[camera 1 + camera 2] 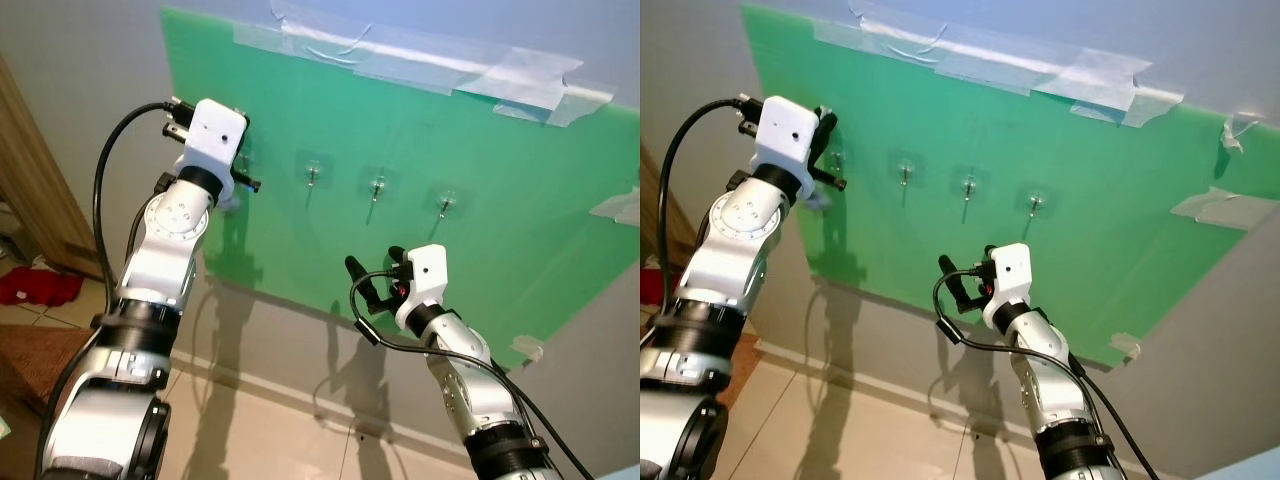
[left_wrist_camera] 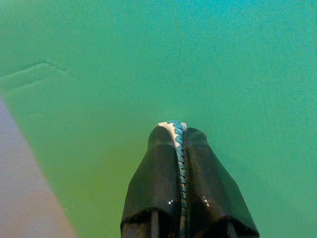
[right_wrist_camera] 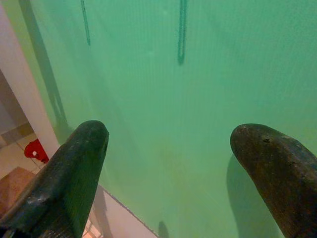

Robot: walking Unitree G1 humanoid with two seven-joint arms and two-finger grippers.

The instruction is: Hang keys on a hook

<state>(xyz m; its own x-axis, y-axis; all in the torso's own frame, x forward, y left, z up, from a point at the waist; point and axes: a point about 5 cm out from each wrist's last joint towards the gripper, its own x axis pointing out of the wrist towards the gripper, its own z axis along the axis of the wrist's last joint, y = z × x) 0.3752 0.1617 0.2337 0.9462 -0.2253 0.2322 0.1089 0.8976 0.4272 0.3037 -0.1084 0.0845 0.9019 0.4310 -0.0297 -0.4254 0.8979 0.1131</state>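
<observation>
A green board (image 1: 480, 170) is taped to the wall and carries a row of small clear hooks (image 1: 378, 186). My left gripper (image 2: 178, 128) is raised against the board at the left end of that row, by the leftmost hook (image 1: 836, 158). It is shut on a thin white and teal key strap (image 2: 177, 136). A pale bluish piece (image 1: 818, 200) hangs just under that wrist; the keys themselves are hidden. My right gripper (image 1: 375, 265) is lower, under the hooks, facing the board, open with nothing between its fingers (image 3: 74, 163).
Clear tape (image 1: 420, 55) holds the board's top edge. A wooden door frame (image 1: 30, 170) stands at the left, with a red cloth (image 1: 40, 285) on the tiled floor (image 1: 270, 430) below it. A black cable (image 1: 365, 330) loops off the right wrist.
</observation>
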